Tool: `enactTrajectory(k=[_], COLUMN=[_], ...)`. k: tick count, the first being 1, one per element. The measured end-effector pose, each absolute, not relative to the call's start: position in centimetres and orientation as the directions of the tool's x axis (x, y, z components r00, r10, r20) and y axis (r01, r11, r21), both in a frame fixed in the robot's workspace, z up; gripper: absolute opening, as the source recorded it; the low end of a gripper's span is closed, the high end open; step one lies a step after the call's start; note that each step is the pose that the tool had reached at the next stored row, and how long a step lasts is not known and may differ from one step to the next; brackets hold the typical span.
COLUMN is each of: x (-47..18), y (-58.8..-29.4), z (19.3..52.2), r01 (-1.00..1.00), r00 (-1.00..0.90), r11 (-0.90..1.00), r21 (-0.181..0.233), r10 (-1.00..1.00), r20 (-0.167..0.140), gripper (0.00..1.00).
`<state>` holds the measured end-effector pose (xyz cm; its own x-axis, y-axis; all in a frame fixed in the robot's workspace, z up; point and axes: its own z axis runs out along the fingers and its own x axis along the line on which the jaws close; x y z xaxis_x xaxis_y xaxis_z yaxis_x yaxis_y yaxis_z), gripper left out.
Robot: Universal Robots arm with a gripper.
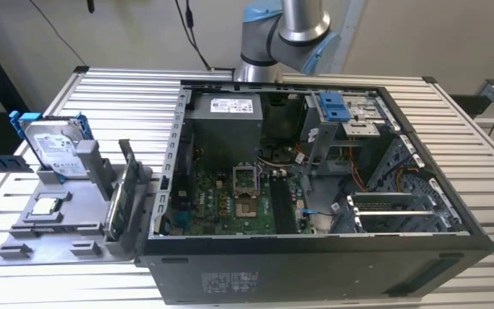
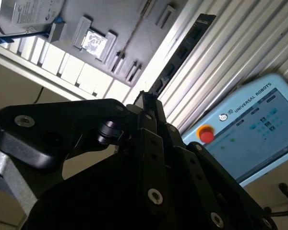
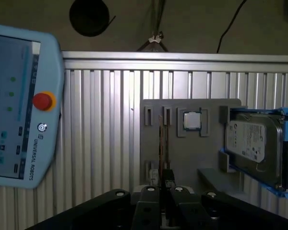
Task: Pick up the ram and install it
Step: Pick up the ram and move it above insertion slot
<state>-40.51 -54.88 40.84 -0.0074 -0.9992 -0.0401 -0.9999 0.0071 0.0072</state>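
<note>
A black computer case (image 1: 316,267) lies open on a metal table (image 1: 118,90), green motherboard (image 1: 221,206) inside. Beside it, a grey rack (image 1: 54,241) holds a hard drive (image 1: 56,148) and a small chip (image 1: 45,206).

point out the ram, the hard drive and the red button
long dark ram stick (image 2: 181,53), second wrist view, mid-length
silver hard drive (image 3: 250,140), first wrist view, pale label
round red button (image 3: 42,101), first wrist view, cap centre

The ram (image 1: 128,168), a long, thin, dark stick, is held in the gripper's fingers; at nine o'clock in the exterior view
</note>
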Motion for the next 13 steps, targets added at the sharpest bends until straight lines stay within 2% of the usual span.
enactTrajectory(k=[13], x=[-40.5], y=[-54.9], z=[42.0], r01=[-1.0], r00=[-0.007], r11=[0.007], r21=[0.007], r10=[-0.999], r20=[-0.04], gripper=[0.14])
